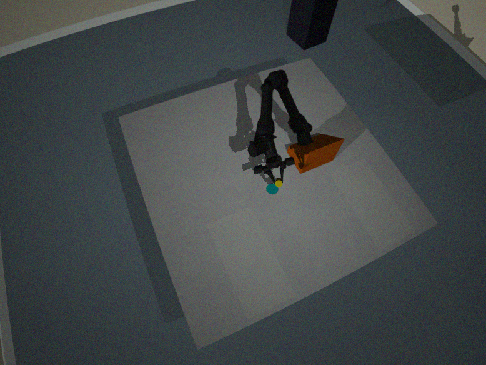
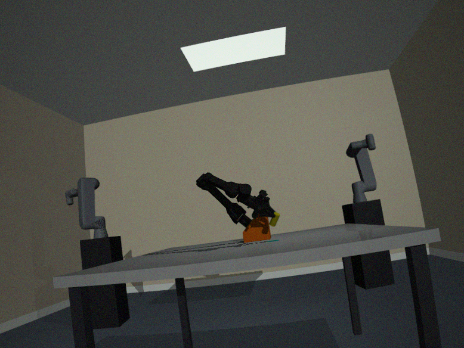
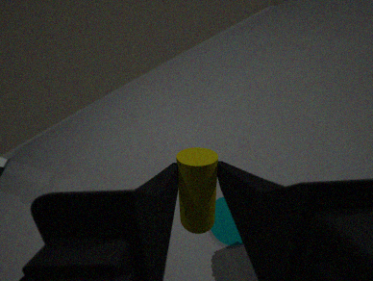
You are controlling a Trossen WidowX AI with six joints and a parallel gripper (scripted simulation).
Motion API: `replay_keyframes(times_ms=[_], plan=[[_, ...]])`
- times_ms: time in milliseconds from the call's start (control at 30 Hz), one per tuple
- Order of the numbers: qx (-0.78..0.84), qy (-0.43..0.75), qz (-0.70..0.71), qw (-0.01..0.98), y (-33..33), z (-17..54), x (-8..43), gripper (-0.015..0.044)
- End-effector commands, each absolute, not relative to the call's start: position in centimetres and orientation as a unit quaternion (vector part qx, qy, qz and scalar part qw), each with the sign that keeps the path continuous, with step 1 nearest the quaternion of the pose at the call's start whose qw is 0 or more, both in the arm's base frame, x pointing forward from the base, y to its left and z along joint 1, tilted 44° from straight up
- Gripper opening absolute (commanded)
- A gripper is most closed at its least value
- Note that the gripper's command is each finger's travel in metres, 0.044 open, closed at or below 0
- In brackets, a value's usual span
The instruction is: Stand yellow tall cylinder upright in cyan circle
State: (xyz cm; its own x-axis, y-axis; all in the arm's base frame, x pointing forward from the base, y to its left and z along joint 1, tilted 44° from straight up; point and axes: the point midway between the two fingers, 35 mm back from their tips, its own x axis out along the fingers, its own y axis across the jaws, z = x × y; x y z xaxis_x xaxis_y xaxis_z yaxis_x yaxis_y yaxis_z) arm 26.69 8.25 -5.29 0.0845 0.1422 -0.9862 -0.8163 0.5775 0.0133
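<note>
The yellow tall cylinder [image 1: 278, 183] [image 2: 274, 219] [image 3: 197, 192] is held in the air above the table, slightly tilted from upright in the exterior view. My gripper [image 3: 197, 166] is shut on it, one finger on each side near its upper end. The cyan circle [image 1: 271, 189] [image 2: 274, 241] [image 3: 226, 223] lies flat on the table, below the cylinder. In the wrist view it shows low and to the right behind the cylinder, partly hidden by the right finger. In the top view it is just left of the cylinder.
An orange block [image 1: 322, 155] [image 2: 256, 230] stands at the arm's base on the grey table [image 1: 313, 251] [image 2: 322, 243]. A dark pedestal [image 1: 310, 23] stands on the floor beyond the table edge. Two grey arms [image 2: 86, 204] [image 2: 365, 168] stand on pedestals behind the table.
</note>
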Motion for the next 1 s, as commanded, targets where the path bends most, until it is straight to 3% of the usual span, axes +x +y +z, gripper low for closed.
replay_keyframes(times_ms=[0, 967], plan=[[-0.29, 0.566, 0.362, 0.681, 8.3, -5.27, 26.49, 0.0105], [-0.281, 0.475, 0.397, 0.733, 8.01, -4.29, 26.45, 0.0105]])
